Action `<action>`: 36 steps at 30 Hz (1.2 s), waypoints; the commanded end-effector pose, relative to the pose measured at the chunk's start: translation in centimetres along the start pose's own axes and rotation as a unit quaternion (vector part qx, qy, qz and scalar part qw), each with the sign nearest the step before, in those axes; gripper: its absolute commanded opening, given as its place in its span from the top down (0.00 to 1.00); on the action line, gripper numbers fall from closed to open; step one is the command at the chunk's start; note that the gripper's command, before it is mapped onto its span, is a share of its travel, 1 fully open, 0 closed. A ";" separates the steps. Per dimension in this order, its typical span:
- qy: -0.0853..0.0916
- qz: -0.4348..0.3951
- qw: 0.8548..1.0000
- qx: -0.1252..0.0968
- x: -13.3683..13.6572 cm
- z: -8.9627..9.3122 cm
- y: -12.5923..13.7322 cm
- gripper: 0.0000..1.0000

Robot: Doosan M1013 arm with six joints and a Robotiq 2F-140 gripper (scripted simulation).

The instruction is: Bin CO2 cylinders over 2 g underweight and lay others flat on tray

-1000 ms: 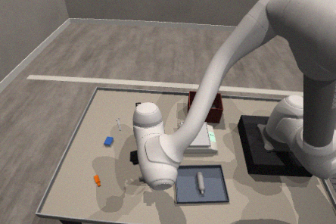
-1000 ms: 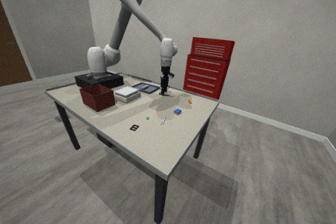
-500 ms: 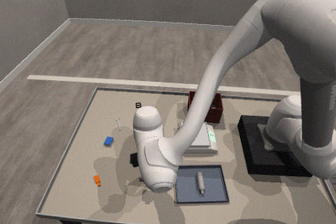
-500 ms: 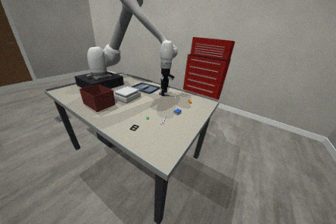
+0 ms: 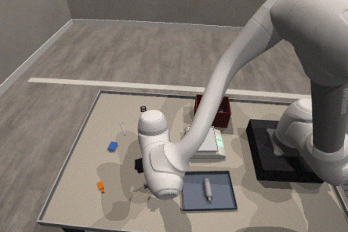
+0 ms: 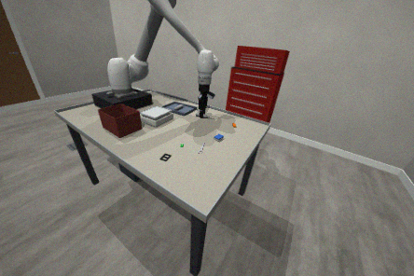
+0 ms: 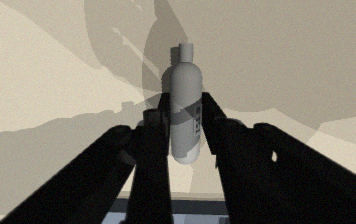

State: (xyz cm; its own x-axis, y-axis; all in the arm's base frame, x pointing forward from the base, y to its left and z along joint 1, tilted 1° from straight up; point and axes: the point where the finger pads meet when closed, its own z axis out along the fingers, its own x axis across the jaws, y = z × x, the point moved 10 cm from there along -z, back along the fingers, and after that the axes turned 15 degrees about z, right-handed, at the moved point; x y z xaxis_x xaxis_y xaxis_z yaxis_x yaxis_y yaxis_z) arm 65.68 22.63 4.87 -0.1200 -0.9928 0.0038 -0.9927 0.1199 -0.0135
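In the wrist view my gripper (image 7: 185, 105) is shut on a grey CO2 cylinder (image 7: 185, 107) that lies on the table top, its neck pointing away from me. The fingers press its sides at the labelled middle. In the exterior view the gripper (image 6: 202, 113) stands low on the table beside the tray (image 6: 179, 110). In the top view the wrist hides the gripper. A second grey cylinder (image 5: 207, 188) lies flat in the blue-grey tray (image 5: 212, 191). The red scrap bin stands at the back, and the white scale (image 5: 207, 143) sits between bin and tray.
A blue block (image 5: 113, 146), an orange block (image 5: 100, 186), a small flat black frame and a thin pin (image 5: 122, 128) lie on the left of the table. The arm's black base (image 5: 280, 157) is at the right. A red tool chest (image 6: 256, 84) stands behind the table.
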 end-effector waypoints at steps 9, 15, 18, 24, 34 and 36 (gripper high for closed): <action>0.000 0.002 1.000 0.002 0.0 -3.5 -0.2 0.90; 0.000 0.002 1.000 0.002 0.0 -9.2 -0.1 0.90; -0.001 0.002 1.000 0.002 -0.1 -12.3 -0.1 0.90; -0.001 0.002 1.000 0.002 -0.1 -15.7 -0.1 0.90; 0.000 0.002 1.000 -0.001 0.0 -17.1 0.1 0.90; 0.000 0.002 1.000 -0.001 0.0 -17.1 0.1 0.90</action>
State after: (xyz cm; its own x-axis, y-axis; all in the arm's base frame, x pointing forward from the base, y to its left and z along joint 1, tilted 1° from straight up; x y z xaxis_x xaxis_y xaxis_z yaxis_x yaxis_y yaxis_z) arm 65.49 22.58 21.73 -0.1219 -0.9925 0.0051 -0.9924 0.1218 -0.0164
